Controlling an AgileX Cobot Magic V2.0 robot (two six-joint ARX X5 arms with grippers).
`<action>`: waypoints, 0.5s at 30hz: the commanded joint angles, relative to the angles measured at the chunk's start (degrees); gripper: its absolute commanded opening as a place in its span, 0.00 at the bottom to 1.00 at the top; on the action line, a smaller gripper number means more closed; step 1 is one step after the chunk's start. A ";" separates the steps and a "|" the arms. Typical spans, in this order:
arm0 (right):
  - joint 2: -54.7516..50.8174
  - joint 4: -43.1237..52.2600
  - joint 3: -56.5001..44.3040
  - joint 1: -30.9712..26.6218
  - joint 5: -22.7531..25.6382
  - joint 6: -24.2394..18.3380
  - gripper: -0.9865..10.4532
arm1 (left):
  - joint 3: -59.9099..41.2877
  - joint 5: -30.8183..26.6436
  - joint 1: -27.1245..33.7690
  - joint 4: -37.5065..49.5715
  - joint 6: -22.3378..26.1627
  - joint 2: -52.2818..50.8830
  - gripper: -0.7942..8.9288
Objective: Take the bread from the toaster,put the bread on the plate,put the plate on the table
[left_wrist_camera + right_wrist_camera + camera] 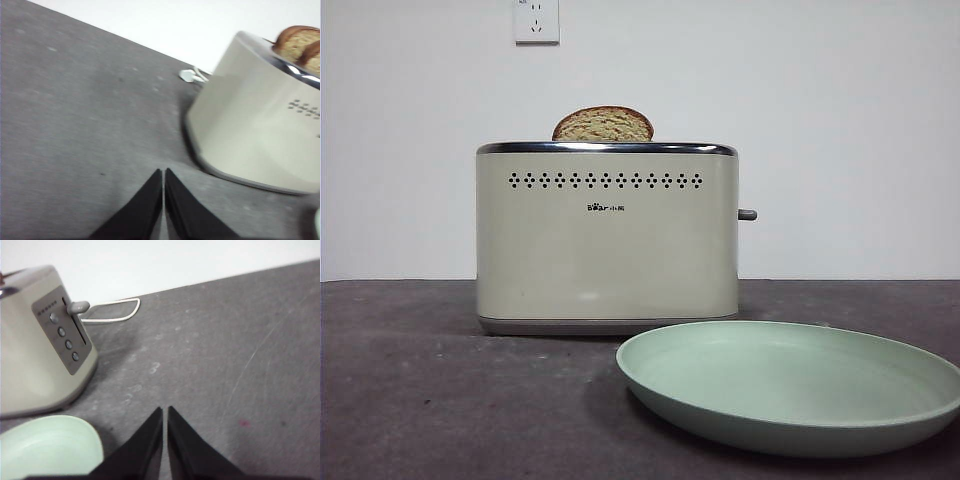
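Note:
The cream toaster [607, 235] stands on the dark table [420, 400]. The bread [603, 124] sticks up from its slot, domed top showing. The left wrist view shows two slice tops [300, 45] in the toaster [260, 130]. The mint-green plate [790, 385] lies on the table in front of the toaster, to the right. My left gripper [164, 172] is shut and empty, over bare table beside the toaster. My right gripper [165, 411] is shut and empty, near the plate's rim [50, 445] and the toaster's lever side [60, 330]. Neither gripper shows in the front view.
A white wall with a socket [536, 20] stands behind the table. The toaster's white cord [115, 310] loops on the table behind it, and its plug [190, 75] lies near the toaster's other end. The grey lever [747, 214] juts from the right side.

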 commanded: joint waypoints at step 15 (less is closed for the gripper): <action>8.76 -14.27 21.24 0.24 -2.95 -0.55 0.09 | 18.38 12.22 0.09 -7.96 -1.18 10.93 0.09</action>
